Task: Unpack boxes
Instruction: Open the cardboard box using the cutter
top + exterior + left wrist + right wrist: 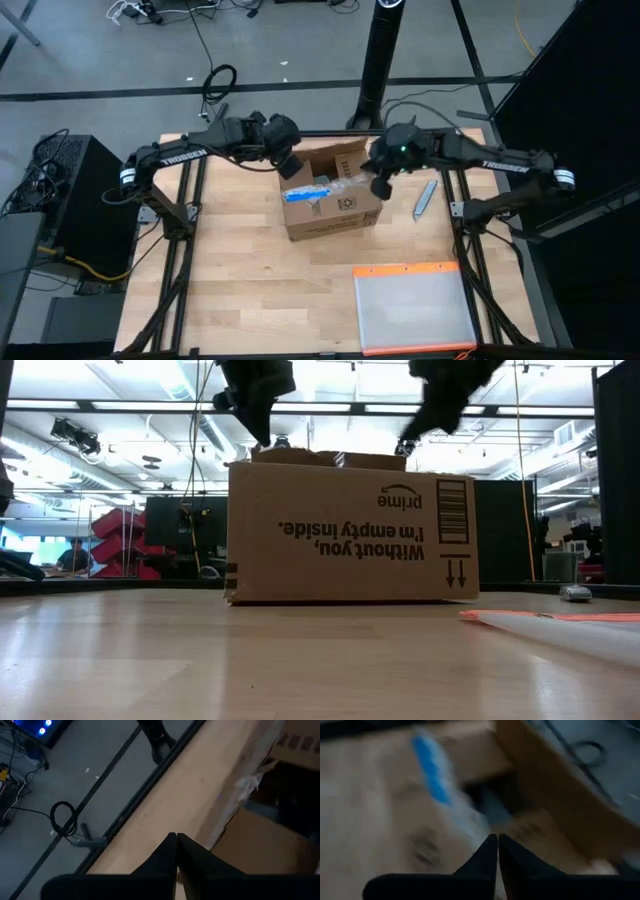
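Observation:
The brown cardboard box (332, 208) stands mid-table with its flaps open; in the low view its print is upside down on the near wall (350, 530). A white-and-blue label (305, 192) and a crumpled clear film (347, 183) lie on its top. My left gripper (293, 170) is shut just above the box's far left corner, with bare table wood and the box's side ahead of its fingertips (176, 838). My right gripper (381, 188) is shut over the box's right top edge, next to the clear film. My right gripper slants down over the box's top by the clear film (470, 822). Its wrist view is blurred and shows nothing between the shut fingers (490, 851). I cannot tell whether they touch the film or the box.
A flat clear pouch with an orange edge (412, 305) lies near the front right. A small grey tool (425, 197) lies to the right of the box. A black pole (380, 60) stands beyond the table's far edge. Bare wood stretches in front of and left of the box.

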`<state>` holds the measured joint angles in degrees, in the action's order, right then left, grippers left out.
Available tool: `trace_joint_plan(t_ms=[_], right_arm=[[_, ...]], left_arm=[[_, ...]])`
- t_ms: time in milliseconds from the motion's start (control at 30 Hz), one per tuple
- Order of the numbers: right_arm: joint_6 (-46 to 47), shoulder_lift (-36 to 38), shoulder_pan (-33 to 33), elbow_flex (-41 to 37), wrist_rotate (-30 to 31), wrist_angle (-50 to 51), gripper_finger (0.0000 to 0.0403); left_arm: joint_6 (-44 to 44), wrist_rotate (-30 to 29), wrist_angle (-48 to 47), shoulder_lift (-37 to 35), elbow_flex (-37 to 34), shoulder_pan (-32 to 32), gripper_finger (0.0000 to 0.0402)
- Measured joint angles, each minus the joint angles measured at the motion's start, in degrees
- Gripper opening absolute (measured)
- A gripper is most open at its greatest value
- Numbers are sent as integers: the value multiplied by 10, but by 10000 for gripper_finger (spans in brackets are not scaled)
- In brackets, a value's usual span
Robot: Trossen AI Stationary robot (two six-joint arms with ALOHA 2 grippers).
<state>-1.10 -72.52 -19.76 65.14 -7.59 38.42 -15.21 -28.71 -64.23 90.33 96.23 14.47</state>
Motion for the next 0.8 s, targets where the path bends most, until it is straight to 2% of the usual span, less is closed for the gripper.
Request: trace_joint_plan(t_ms=[167, 367, 667, 800], right_arm=[[-45, 27, -52, -11, 66, 62, 0], [-50, 23, -72, -67, -17, 35, 0], [29, 25, 13, -86, -134, -58, 0], [36, 16, 67, -86, -126, -100, 0]], left_arm=[[-7, 4, -14, -1, 0, -7, 0], [-39, -11, -15, 0, 0, -2, 0], [-92, -12, -31, 20, 0, 26, 0], [-104, 9, -53, 27, 0, 39, 0]])
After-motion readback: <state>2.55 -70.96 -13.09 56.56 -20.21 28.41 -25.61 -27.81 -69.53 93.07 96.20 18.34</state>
